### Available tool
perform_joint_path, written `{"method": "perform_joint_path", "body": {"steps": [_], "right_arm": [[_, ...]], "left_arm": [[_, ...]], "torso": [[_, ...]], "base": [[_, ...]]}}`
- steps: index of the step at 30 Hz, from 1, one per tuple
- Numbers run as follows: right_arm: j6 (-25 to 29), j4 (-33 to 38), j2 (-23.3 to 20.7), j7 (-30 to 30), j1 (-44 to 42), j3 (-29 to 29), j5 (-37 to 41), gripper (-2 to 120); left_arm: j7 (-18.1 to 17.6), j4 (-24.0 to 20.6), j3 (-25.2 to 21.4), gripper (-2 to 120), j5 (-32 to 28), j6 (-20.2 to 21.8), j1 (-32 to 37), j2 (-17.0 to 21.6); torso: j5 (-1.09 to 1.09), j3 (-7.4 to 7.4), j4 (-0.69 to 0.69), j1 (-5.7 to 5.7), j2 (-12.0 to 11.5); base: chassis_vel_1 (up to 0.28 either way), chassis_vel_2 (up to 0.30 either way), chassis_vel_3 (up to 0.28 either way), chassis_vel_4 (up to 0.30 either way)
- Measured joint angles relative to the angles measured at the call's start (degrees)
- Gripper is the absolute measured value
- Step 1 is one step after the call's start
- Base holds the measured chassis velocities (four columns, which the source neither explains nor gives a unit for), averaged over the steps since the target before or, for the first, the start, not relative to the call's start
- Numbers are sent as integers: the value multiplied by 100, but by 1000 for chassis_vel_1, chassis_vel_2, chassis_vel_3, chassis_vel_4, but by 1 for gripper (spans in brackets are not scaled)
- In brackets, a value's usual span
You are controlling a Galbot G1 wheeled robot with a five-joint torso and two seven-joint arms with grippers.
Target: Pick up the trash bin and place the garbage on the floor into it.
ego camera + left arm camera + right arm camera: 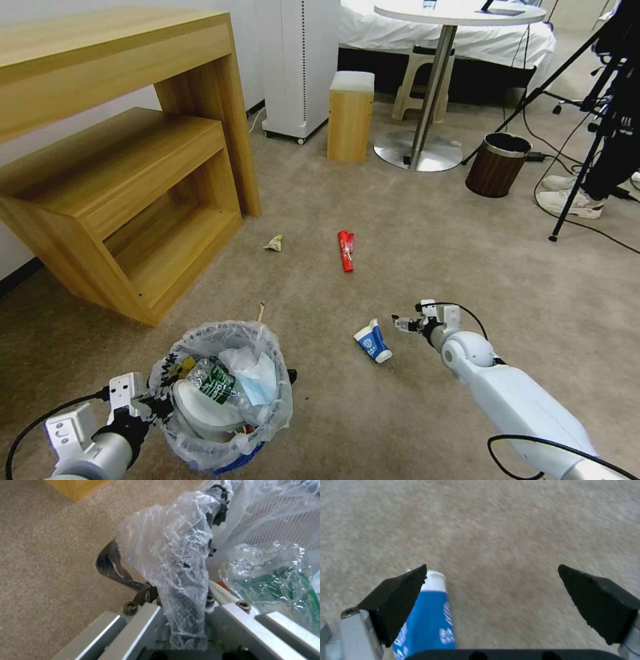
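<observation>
Floor: beige short-pile carpet, uniform. Trash bin: translucent crinkled liner with yellow-black print at rim and blue patch low down; inside it a green-label bottle, pale blue mask, white slipper. Loose items: blue-white paper cup, red packet; right gripper pads black

Open floor surrounds the blue-white paper cup at every hour. The trash bin stands well apart at its nine o'clock, the wooden shelf farther off at ten o'clock.
</observation>
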Motion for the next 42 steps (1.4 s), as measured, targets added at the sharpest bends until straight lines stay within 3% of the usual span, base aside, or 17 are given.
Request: {"method": "perform_joint_path", "body": {"steps": [5,6,9,14,17,27,29,36,42], "right_arm": [[157,-157,297,-31,121,-278,-151,100],[238,-373,560,9,158,-397,-243,92],[404,-672,773,-35,181,-451,-410,82],[498,-798,873,-22,129,-454,-533,80],[601,-864,912,-23,19,-418,-664,68],[797,-883,905,10,-250,-285,-823,34],[942,-942,892,-2,-324,-239,-885,22],[1349,-845,728,-256,-499,-38,-887,0],[2104,-305,363,-1086,-748,255,-709,0]], "left_arm": [[0,12,-12,0,11,-1,0,-20],[0,12,-24,0,10,-2,-3,-26],[-3,6,-24,0,9,-3,-4,-42],[-8,2,-27,0,4,-4,-3,-23],[-16,-3,-25,0,1,-5,-15,-15],[-29,-5,-5,0,-10,-6,-47,-5],[-29,-3,-1,0,-10,-11,-43,-5],[-25,21,12,0,-8,-18,-47,1],[-18,45,4,0,-10,-25,-55,57]], "torso": [[0,0,1,0,0],[1,0,1,0,0],[1,0,1,0,0],[0,0,1,0,0],[0,0,0,0,0],[1,-1,1,0,0],[2,-1,1,0,0],[2,0,1,0,0],[0,0,-1,0,0]], "base": [[0,0,0,0],[0,0,0,0],[0,0,0,0],[0,0,0,0],[0,0,0,0],[0,0,0,0],[0,0,0,0],[0,0,0,0],[0,0,0,0]]}}
